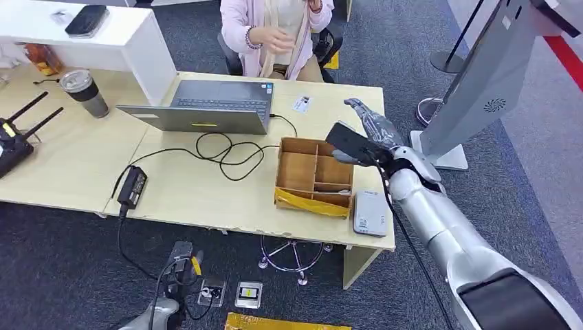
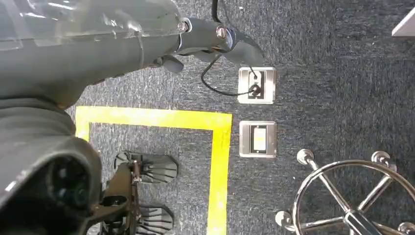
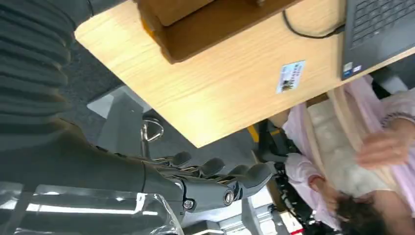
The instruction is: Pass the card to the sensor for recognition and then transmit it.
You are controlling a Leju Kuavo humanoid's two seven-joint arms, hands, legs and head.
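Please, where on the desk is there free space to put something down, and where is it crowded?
Bare desk lies between the cup, the black device and the laptop. Another free strip runs along the near edge between the adapter and the box. It is crowded around the cable, box and reader.

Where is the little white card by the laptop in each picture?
Head view: the card lies on the desk, right of the laptop.
Left wrist view: not in it.
Right wrist view: the card lies on the desk beside the laptop's corner.
Shared landmark: the laptop.
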